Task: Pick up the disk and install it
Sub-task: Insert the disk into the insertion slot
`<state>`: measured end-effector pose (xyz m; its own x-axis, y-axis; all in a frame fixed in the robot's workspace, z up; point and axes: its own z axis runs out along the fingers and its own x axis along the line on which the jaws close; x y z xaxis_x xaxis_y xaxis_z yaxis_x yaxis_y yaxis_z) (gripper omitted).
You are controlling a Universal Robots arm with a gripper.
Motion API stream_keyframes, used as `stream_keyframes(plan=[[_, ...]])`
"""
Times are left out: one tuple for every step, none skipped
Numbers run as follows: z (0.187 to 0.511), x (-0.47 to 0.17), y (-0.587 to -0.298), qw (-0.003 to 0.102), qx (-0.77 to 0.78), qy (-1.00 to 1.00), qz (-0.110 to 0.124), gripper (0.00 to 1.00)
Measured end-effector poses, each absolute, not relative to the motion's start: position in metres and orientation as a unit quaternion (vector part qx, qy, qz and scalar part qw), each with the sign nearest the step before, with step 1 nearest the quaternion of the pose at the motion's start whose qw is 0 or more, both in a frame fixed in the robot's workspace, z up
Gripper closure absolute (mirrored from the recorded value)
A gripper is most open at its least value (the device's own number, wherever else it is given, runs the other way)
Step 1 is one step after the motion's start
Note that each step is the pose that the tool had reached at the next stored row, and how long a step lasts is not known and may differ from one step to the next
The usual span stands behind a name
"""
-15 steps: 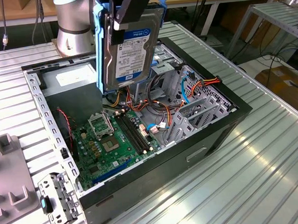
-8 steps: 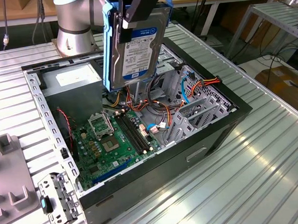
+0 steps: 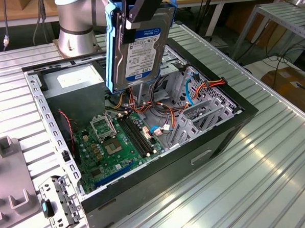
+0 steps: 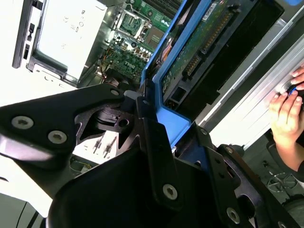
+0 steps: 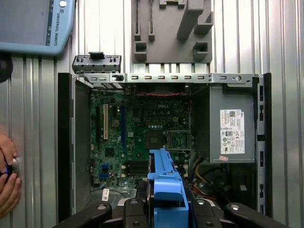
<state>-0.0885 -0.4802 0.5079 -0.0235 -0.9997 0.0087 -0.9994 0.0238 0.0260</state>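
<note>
Pinched between black gripper (image 3: 132,23) fingers: the disk (image 3: 139,56), upright, blue-railed, hanging above open black computer case (image 3: 222,133). Below: green motherboard (image 3: 113,141), tangled orange and blue cables (image 3: 192,94), grey power supply (image 3: 71,80). In second wrist view, drive's green circuit underside. In both wrist views, a hand (image 5: 7,178) by ribbed metal table (image 3: 278,168).

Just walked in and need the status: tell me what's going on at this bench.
The robot arm's gripper holds the disk, framed in blue, upright in the air above the open computer case. It is not yet seated in the case. A person's hand is at the table beside the case.
</note>
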Motion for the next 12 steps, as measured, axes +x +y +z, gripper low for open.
stream_keyframes(plan=[[0.5079,-0.0885,-0.4803,0.012,0.699,-0.715,-0.006,0.63],[0.5079,-0.0884,-0.4807,0.012,0.699,-0.715,-0.006,0.63],[0.5079,-0.0884,-0.4814,0.012,0.699,-0.715,-0.006,0.63],[0.5078,-0.0885,-0.4823,0.012,0.699,-0.715,-0.006,0.63],[0.5078,-0.0885,-0.4839,0.012,0.699,-0.715,-0.006,0.63],[0.5079,-0.0885,-0.4852,0.012,0.699,-0.715,-0.006,0.63],[0.5078,-0.0885,-0.4864,0.012,0.699,-0.715,-0.006,0.63],[0.5078,-0.0885,-0.4873,0.012,0.699,-0.715,-0.006,0.63],[0.5079,-0.0886,-0.4878,0.012,0.699,-0.715,-0.006,0.63],[0.5078,-0.0884,-0.4881,0.012,0.699,-0.715,-0.006,0.63],[0.5078,-0.0879,-0.4882,0.012,0.699,-0.715,-0.006,0.63],[0.5079,-0.0868,-0.4883,0.012,0.699,-0.715,-0.006,0.63]])
